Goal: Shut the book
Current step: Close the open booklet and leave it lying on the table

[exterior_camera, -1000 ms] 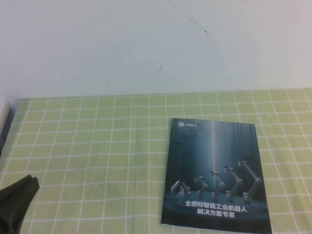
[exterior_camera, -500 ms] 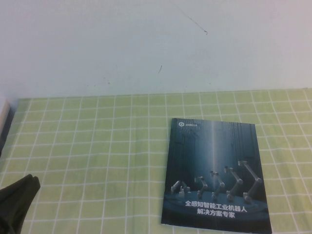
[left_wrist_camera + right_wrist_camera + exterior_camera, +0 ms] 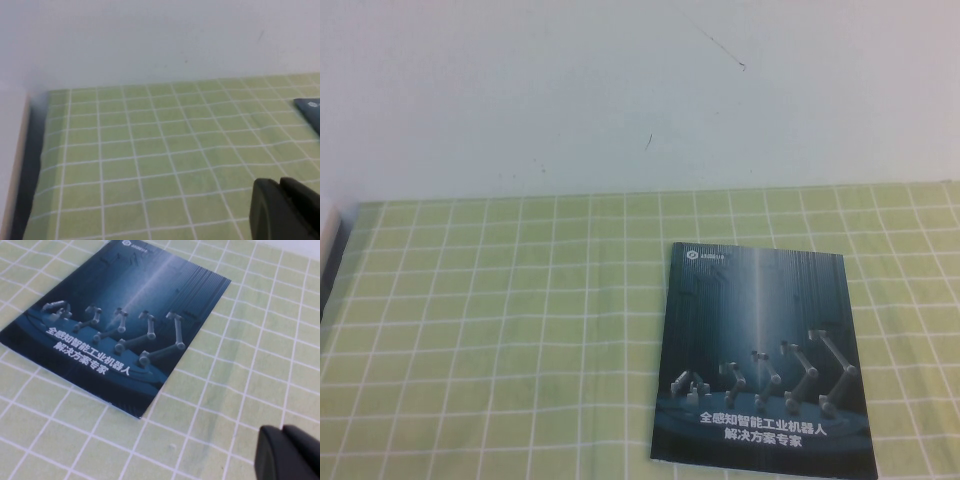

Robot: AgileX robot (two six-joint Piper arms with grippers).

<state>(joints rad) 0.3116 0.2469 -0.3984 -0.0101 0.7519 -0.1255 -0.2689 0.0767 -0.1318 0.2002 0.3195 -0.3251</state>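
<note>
A dark blue book (image 3: 760,370) lies flat and closed on the green checked cloth (image 3: 500,320), cover up, with robot arms and white Chinese lettering printed on it. The right wrist view shows the same book (image 3: 117,325) from close by, and its corner (image 3: 309,111) shows in the left wrist view. My left gripper (image 3: 281,186) is shut with nothing in it, held over bare cloth well to the left of the book. My right gripper (image 3: 283,432) is also shut and empty, over the cloth just right of the book. Neither gripper appears in the high view.
A pale blue wall (image 3: 640,90) rises behind the table. The cloth ends at the left beside a light-coloured edge (image 3: 12,165) with a dark gap along it.
The left gripper's dark tip, seen at the lower left corner of the high view, has drawn back out of sight. The book has not moved.
</note>
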